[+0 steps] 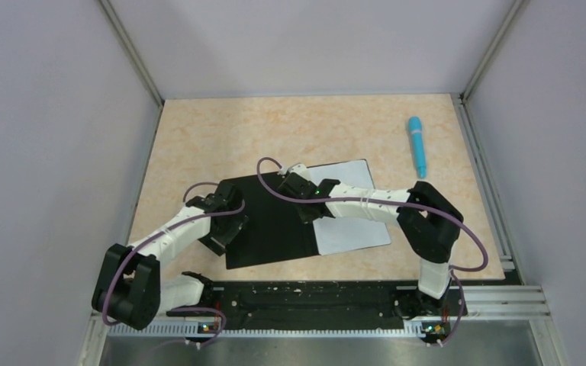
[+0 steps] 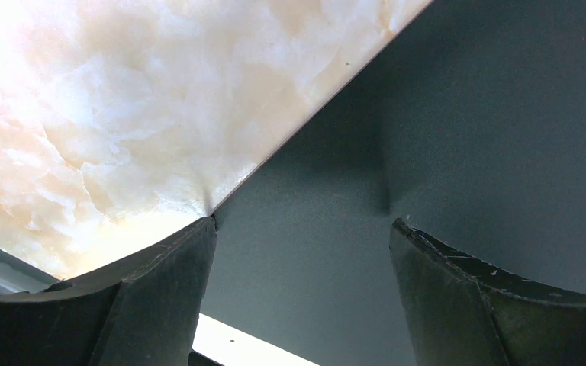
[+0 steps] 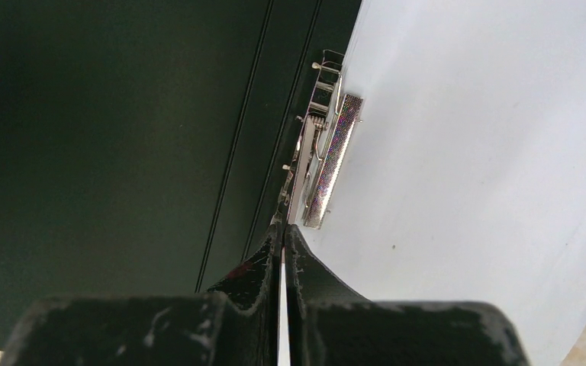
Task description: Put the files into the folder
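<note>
Files (image 1: 351, 232), seen as white paper, lie flat on the right half of the open folder (image 1: 271, 229), which rests black side up around the middle of the counter (image 1: 198, 137), somewhat closer to the near edge than the far one. The paper covers that half completely, so only the black left half is visible.

A metal clip (image 3: 324, 164) sits along the folder's spine, at the paper's left border. The right end effector (image 3: 284, 229) is clenched, its fingers pressed together with their tips touching the near end of that clip. A thin white sliver shows between them, but whether paper is pinched there cannot be told.

The left end effector (image 2: 303, 225) is released, with its fingers spread wide over the black inner face at the folder's left border. One fingertip (image 2: 198, 236) sits right where the folder meets the bare counter.

A blue pen (image 1: 416, 146) lies well apart, toward the far right corner.
</note>
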{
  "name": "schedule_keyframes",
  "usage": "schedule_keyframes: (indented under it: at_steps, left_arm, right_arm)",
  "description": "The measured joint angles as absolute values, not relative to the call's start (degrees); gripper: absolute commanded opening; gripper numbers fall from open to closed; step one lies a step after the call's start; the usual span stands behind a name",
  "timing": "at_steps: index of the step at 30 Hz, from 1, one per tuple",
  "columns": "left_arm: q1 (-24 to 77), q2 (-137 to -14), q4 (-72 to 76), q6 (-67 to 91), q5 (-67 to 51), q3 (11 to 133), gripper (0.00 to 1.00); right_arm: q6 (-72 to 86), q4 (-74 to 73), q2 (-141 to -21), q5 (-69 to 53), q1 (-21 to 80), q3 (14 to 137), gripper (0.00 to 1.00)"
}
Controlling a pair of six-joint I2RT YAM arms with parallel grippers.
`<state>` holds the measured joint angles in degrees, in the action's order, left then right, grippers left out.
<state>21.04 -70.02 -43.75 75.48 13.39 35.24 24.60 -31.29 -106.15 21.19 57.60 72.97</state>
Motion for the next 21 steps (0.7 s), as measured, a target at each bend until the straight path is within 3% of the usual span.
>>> schedule_keyframes:
  at_steps: [21]
  left_arm:
    - [21.0, -70.0, -43.7, 75.5, 13.4, 35.1, 0.88]
  right_arm:
    - [24.6, -29.8, -107.0, 17.1, 56.0, 71.6, 0.0]
